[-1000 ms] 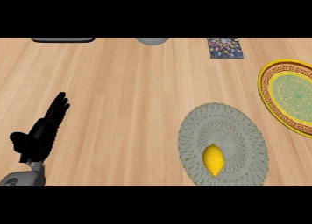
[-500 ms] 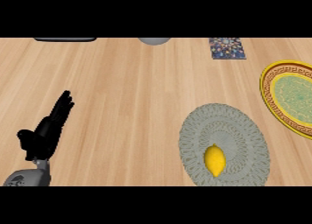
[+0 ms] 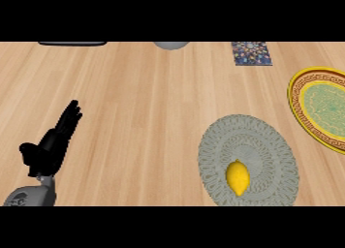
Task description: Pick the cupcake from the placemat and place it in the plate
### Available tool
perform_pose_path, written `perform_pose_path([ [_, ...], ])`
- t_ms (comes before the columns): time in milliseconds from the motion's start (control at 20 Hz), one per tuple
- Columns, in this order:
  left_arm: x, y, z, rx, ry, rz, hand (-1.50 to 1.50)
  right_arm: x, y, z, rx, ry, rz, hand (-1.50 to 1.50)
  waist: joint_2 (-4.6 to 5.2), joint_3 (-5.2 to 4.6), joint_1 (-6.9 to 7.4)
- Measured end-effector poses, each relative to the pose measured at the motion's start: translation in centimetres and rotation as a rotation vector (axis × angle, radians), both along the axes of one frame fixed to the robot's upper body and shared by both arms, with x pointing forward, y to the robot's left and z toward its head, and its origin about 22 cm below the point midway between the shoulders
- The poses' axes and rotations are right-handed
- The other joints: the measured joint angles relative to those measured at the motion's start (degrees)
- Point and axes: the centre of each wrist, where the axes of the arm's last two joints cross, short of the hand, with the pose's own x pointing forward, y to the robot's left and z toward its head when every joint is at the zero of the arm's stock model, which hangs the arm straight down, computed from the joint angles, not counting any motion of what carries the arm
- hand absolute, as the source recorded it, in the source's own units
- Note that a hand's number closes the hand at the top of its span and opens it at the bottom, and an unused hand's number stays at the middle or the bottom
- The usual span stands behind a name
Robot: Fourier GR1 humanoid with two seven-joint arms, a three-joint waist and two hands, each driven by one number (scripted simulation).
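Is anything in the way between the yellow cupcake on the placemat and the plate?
Nothing visible: only placemat and a strip of bare counter lie between the cupcake and the plate to its upper right.

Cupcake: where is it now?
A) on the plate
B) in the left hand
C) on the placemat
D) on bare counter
C: the cupcake lies on the grey placemat, apart from the plate and from the open left hand.
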Motion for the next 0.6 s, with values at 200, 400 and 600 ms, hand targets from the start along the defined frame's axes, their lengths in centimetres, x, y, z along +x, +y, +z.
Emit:
perform_pose_path([
  [200, 0.0, 0.2, 0.4, 0.005, 0.000, 0.001, 0.00, 2.8, 2.4, -0.7, 0.014, 0.017, 0.007, 1.50, 0.02, 0.02, 0.11],
  [400, -0.2, 0.4, 0.5, 0.004, -0.002, 0.002, 0.00, 4.0, 4.1, -2.9, 0.140, -0.012, -0.055, -1.50, 0.09, 0.04, 0.27],
  [600, -0.3, 0.1, 0.1, 0.002, -0.003, -0.006, 0.00, 4.8, 5.0, -3.7, 0.185, 0.021, -0.125, -1.50, 0.21, 0.07, 0.42],
])
